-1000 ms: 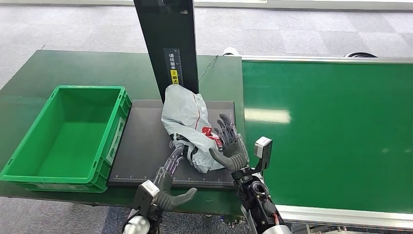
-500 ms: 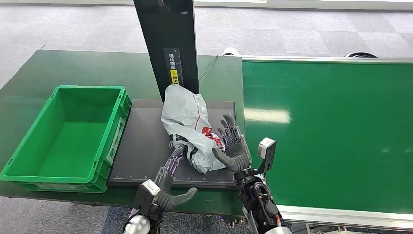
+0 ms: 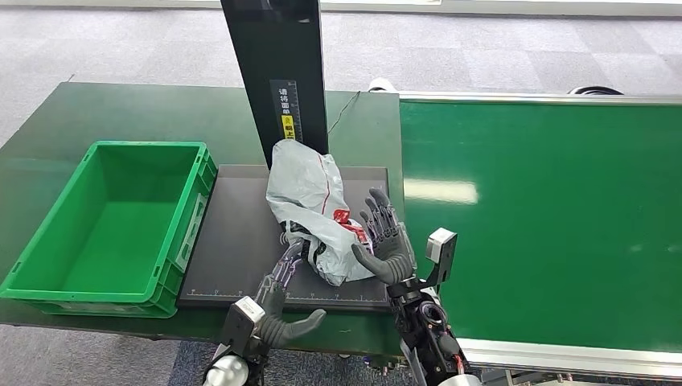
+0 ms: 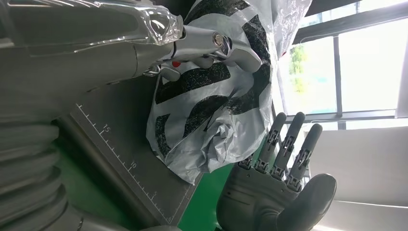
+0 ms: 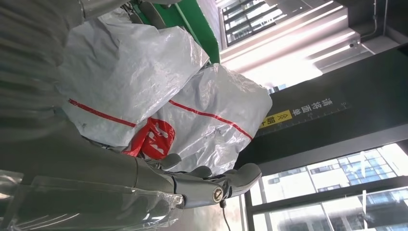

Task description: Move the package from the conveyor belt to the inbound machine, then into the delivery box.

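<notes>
Now the package [image 3: 312,211] is flanked on the black scanning plate [image 3: 235,238].
Both the left hand [image 3: 283,283] and right hand [image 3: 384,241] are held spread, nothing grasped; grey carpet [image 3: 482,48] is seen beyond.

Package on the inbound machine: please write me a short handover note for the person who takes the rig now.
Left hand: fingers against the near left side of the package, no firm grip visible.
Right hand: open beside the package, fingers spread.
The package lies on the inbound machine's black platform, below the scanner column.
Done: moved off the conveyor belt.
Left: lift it into the green delivery box.
</notes>
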Controlling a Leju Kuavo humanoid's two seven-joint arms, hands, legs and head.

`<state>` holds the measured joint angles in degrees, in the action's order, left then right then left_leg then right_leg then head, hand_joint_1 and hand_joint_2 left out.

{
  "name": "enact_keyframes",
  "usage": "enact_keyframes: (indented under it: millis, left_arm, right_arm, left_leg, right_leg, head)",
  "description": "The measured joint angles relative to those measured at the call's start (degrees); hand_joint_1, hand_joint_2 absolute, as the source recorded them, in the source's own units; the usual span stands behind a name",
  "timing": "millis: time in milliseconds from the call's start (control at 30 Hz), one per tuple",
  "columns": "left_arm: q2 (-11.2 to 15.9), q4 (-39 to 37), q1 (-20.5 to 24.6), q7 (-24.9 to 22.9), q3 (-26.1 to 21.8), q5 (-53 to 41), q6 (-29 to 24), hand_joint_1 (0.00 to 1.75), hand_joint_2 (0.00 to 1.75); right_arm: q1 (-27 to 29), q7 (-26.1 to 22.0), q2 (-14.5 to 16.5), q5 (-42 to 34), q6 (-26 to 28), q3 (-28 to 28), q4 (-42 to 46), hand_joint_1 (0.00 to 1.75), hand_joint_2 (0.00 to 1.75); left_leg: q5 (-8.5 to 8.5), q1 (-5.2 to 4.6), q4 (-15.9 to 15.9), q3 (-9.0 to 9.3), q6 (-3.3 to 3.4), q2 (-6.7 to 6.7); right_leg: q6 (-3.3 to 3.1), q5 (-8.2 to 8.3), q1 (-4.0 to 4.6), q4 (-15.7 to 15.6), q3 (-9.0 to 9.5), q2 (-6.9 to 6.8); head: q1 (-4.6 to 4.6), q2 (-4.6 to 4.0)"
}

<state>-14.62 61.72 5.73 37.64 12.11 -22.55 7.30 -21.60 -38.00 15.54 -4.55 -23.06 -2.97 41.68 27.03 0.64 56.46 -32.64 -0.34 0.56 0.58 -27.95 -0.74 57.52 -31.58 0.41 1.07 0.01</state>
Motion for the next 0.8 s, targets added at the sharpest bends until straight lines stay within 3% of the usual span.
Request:
enact_keyframes:
  millis: [67, 200, 267, 467, 800]
  left_arm:
    - [-0.87, 5.77, -1.72, -0.58, -2.4, -8.22, -7.83, 0.0, 1.75]
    - [-3.05, 21.6, -3.94, -4.35, -8.8, -29.17, -41.18, 0.0, 1.75]
    - [-3.76, 26.04, -4.63, -4.54, -9.92, -30.86, -47.63, 0.0, 1.75]
    - [-4.76, 32.28, -5.47, -4.27, -11.94, -30.52, -46.67, 0.0, 1.75]
    - [-5.2, 34.38, -5.84, -3.8, -12.93, -30.24, -46.64, 0.0, 1.75]
  right_arm:
    - [5.03, -0.34, 0.82, -0.61, 2.2, 1.32, 6.54, 0.0, 1.75]
    - [18.12, 0.4, 2.56, -2.19, 3.79, 4.85, 25.14, 0.0, 1.75]
    - [20.83, 0.63, 3.01, -2.33, 3.94, 5.58, 30.36, 0.0, 1.75]
    - [23.15, 0.97, 3.61, -2.31, 4.09, 6.91, 36.83, 0.0, 1.75]
    - [23.61, 1.04, 3.75, -2.31, 4.09, 7.96, 39.03, 0.0, 1.75]
  left_leg:
    - [0.01, 0.03, 0.01, -0.06, -0.01, 0.14]
    - [0.1, 0.04, -0.01, -0.27, -0.08, 0.25]
    - [0.13, 0.05, -0.02, -0.25, -0.11, 0.13]
    - [0.08, 0.04, -0.02, -0.14, -0.08, 0.1]
    - [0.07, 0.04, -0.02, -0.06, -0.08, 0.1]
  right_leg:
    - [0.01, -0.04, 0.03, 0.0, 0.0, -0.17]
    - [-0.02, -0.12, 0.04, 0.0, -0.14, -0.3]
    - [-0.04, -0.14, 0.04, 0.0, -0.17, -0.22]
    - [-0.06, -0.1, 0.04, -0.01, -0.08, -0.2]
    - [-0.06, -0.09, 0.04, -0.01, -0.01, -0.2]
  head:
    - [-0.04, 0.0]
    - [-0.04, 0.0]
    - [-0.05, -0.01]
    - [-0.07, -0.01]
    - [-0.07, -0.01]
